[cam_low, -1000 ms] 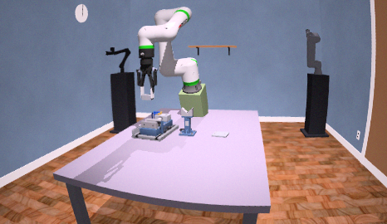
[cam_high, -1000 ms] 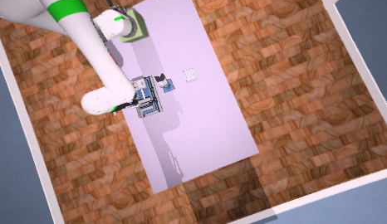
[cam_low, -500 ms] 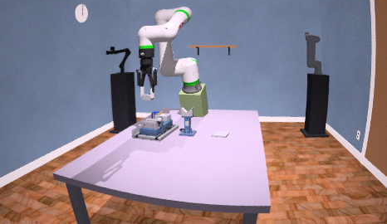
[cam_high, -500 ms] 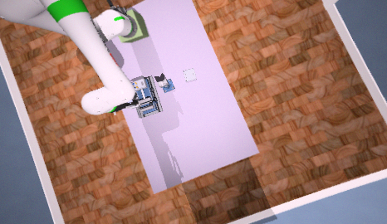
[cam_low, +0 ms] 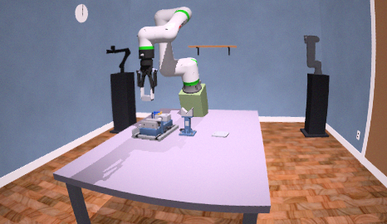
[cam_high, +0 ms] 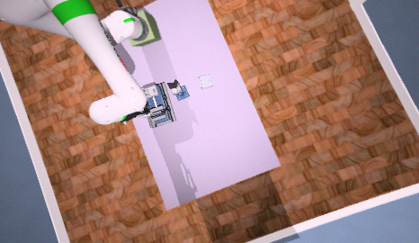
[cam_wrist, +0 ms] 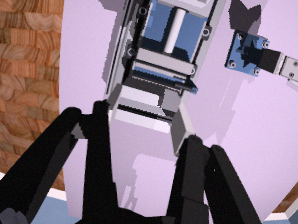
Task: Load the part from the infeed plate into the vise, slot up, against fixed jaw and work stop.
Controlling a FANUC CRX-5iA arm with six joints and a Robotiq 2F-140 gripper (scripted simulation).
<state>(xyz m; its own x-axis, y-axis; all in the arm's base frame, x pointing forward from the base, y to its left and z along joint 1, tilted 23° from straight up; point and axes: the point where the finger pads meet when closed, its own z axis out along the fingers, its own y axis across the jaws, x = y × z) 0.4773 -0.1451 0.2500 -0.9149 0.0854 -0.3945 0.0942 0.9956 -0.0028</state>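
Observation:
My gripper (cam_low: 146,94) hangs in the air above the vise (cam_low: 154,128), fingers pointing down, shut on the part (cam_low: 146,96), a pale block. In the wrist view the part (cam_wrist: 148,137) sits between my two black fingers, with the vise (cam_wrist: 169,36) below and beyond it. The vise jaws stand open, and I see nothing between them. In the overhead view my arm covers the gripper and part, and the vise (cam_high: 159,106) shows beside the arm. The infeed plate (cam_high: 205,82) is bare; it also shows in the side view (cam_low: 220,134).
The blue V-block (cam_low: 188,124) stands just right of the vise, also in the overhead view (cam_high: 180,90) and the wrist view (cam_wrist: 253,52). My green base pedestal (cam_low: 193,99) is at the table's back. The vise sits near the table's left edge.

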